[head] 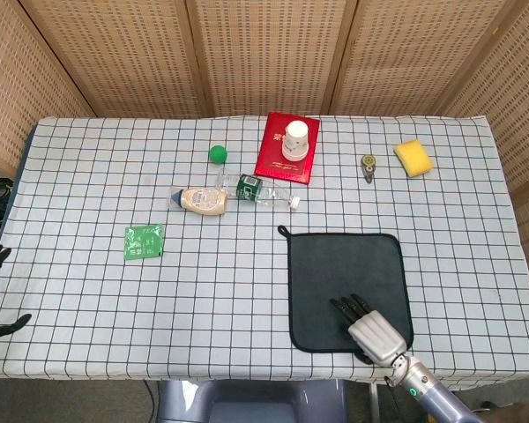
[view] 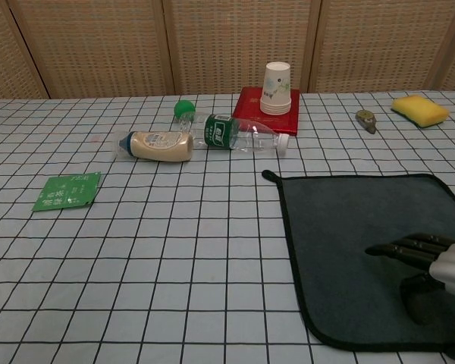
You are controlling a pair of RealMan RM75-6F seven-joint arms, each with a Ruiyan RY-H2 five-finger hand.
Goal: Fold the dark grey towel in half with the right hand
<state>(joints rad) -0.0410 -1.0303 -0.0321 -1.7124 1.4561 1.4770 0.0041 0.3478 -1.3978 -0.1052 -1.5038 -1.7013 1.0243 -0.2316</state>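
Right robot hand (head: 367, 322) over dark grey towel (head: 339, 275), fingers extended

Dark grey towel (head: 346, 273), flat, unfolded

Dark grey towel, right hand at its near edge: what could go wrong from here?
1. The right hand sits over the dark grey towel near its front edge with nothing gripped; fingers may slide off the flat cloth rather than catch it.
2. A grip set in from the hem could bunch the towel and give an uneven fold.
3. The towel reaches close to the table edge; dragging could pull it off.
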